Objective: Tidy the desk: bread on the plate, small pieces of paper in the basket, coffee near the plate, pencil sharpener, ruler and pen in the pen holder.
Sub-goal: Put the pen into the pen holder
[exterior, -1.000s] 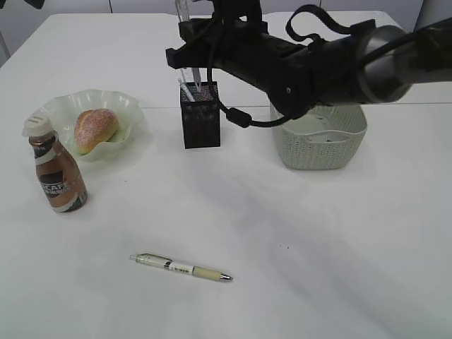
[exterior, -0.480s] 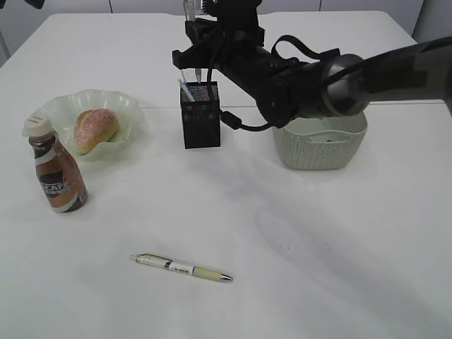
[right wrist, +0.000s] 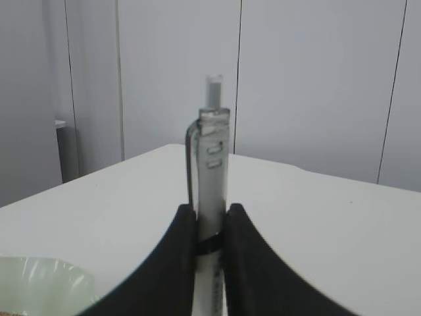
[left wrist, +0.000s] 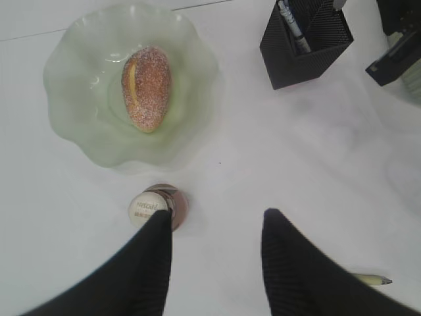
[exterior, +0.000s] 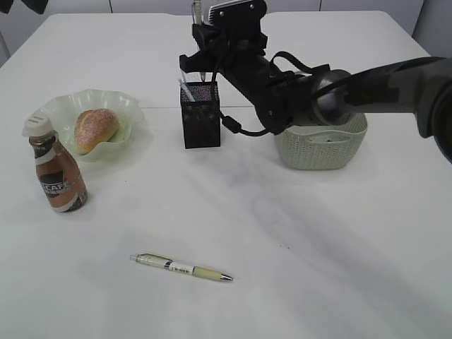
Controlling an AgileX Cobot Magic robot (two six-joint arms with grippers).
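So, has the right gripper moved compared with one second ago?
Yes. The right gripper, fingers shut on a pen, has shifted right, judged against the pen holder.

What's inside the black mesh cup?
In the pen holder a slim white pen-like stick leans in one corner. The mesh walls hide its lower part and the cup's bottom, so anything lying down there can't be seen.
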